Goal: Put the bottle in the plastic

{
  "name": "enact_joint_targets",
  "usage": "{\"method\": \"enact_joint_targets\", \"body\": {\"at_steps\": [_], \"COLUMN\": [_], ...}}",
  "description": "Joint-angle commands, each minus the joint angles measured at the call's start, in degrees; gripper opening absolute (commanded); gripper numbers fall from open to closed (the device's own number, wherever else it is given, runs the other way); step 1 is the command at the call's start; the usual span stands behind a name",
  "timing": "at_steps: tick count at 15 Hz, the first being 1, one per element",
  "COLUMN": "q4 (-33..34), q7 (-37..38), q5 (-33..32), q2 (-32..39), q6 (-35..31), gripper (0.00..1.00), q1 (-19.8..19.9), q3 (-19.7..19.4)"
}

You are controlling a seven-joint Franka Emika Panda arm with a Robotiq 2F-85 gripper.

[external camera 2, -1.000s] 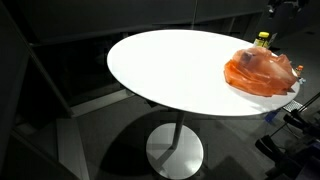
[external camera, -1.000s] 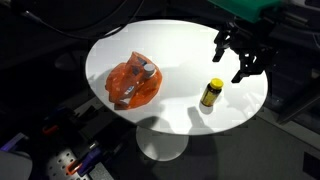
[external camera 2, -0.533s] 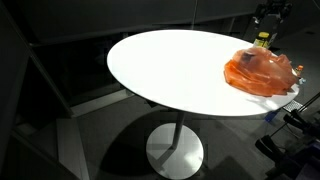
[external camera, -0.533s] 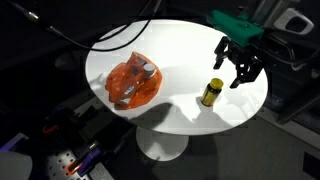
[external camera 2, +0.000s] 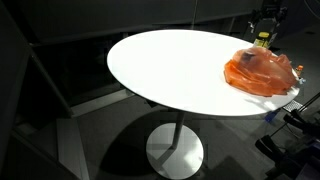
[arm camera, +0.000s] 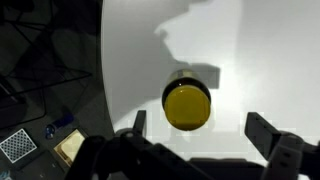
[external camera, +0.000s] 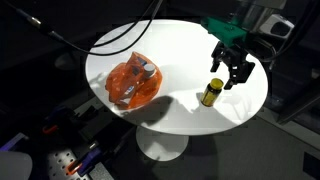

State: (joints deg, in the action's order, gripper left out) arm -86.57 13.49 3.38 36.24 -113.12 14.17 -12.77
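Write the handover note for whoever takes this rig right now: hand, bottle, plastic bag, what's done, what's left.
Hand: open and empty, hovering just above the small yellow-capped bottle, fingers either side of it in the wrist view.
Bottle: upright on the round white table, well apart from the crumpled orange plastic bag.
Done: nothing grasped yet.
Left: lower, grip the bottle, carry it to the bag, release it inside.

No text legible (bottle (external camera: 210, 95) label perhaps blurred).
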Motion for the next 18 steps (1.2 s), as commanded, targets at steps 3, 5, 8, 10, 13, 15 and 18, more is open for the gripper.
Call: {"method": "enact_joint_targets", "body": {"at_steps": [3,5,8,10,13,15,18], "q4": [0.0,0.0,0.5,1.0,1.3,1.3,-1.5], "q7": [5.1,5.6,6.3,6.7,7.2,7.2,6.0], "q5": [-1.3,-1.1,-0.9,-1.0,-1.0,-1.1,-1.7], "q2": [0.0,0.1,0.7,1.2,1.8,1.0,-1.9], "q6": [0.8,0.6,0.9,1.1,1.2,0.8,0.6], "gripper": [1.0,1.0,0.74,0.6,0.35,0.23,0.2], "q1": [-1.2,-1.3,-1.1,-1.1,-1.0,-1.2,-1.9], "q3": [-0.8,-0.7,-0.8,-0.9,-1.0,-1.1,-0.9]}}
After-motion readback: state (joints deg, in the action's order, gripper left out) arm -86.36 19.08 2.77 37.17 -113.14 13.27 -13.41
